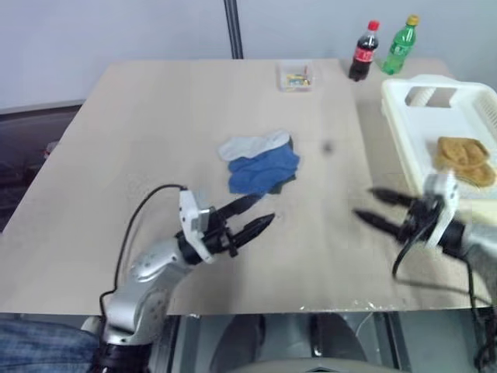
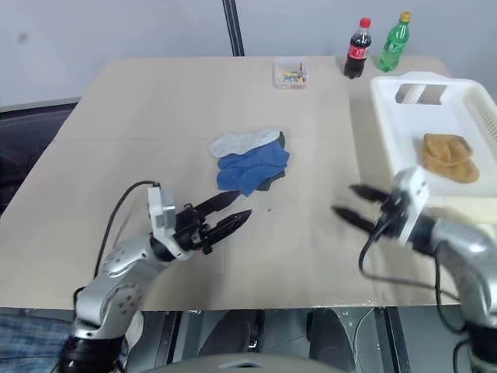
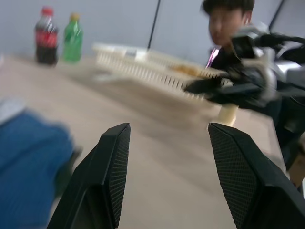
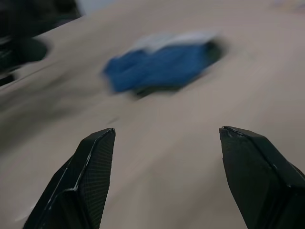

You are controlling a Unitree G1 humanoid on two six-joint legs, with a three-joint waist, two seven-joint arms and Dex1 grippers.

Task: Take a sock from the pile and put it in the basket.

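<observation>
While both claws gape empty: crumpled cloth pile [image 1: 260,163], slotted plastic basket [image 1: 404,116].

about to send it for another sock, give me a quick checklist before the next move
1. Right gripper empty, fingers apart: ok.
2. Left gripper empty, fingers apart: ok.
3. Socks left in the pile, blue on top, a pale one behind: ok.
4. Mustard-yellow sock lying inside the basket: ok.
5. Bare table between each gripper and the pile: ok.
6. Bottles and small clear box standing at the far edge, away from the pile: ok.
</observation>
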